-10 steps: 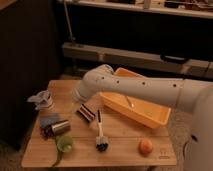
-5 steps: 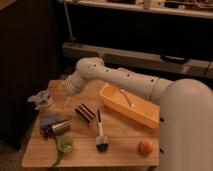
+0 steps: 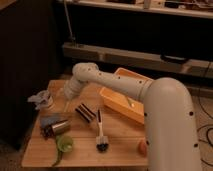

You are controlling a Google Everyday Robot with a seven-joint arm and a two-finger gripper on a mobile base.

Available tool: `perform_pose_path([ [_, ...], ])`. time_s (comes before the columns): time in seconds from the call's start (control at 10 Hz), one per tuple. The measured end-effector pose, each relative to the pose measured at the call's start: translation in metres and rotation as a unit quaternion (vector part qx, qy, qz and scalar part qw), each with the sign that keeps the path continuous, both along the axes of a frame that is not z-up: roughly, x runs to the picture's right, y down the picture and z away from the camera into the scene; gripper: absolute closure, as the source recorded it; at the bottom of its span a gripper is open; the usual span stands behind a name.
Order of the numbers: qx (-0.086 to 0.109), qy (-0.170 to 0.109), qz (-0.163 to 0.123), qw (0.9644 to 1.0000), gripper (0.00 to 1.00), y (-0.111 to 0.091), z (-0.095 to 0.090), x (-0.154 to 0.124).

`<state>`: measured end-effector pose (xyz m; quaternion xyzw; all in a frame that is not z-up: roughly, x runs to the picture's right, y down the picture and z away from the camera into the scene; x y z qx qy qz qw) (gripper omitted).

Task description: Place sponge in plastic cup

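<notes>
A clear plastic cup (image 3: 41,99) sits at the table's left edge. A flat blue-grey piece that looks like the sponge (image 3: 49,120) lies at the front left, against a metal can (image 3: 61,127). My gripper (image 3: 66,101) hangs from the white arm (image 3: 110,82) over the left part of the table. It is just right of the cup and behind the sponge. I see nothing held in it.
The wooden table (image 3: 80,155) also carries a dark striped packet (image 3: 85,112), a dish brush (image 3: 101,136), a green object (image 3: 64,144), an orange (image 3: 143,146) and a long yellow bin (image 3: 125,100). A dark cabinet stands to the left.
The arm has swung left. The gripper was already near the plastic cup and has only shifted a little and come lower.
</notes>
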<state>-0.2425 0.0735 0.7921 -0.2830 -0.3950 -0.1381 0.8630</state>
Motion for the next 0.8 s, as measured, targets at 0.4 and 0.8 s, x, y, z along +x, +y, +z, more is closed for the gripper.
perform_pose_path([
  [0.4, -0.012, 0.003, -0.019, 0.9997, 0.35, 0.027, 0.014, -0.021],
  [0.8, -0.015, 0.003, -0.036, 0.9992, 0.35, 0.051, 0.041, -0.036],
])
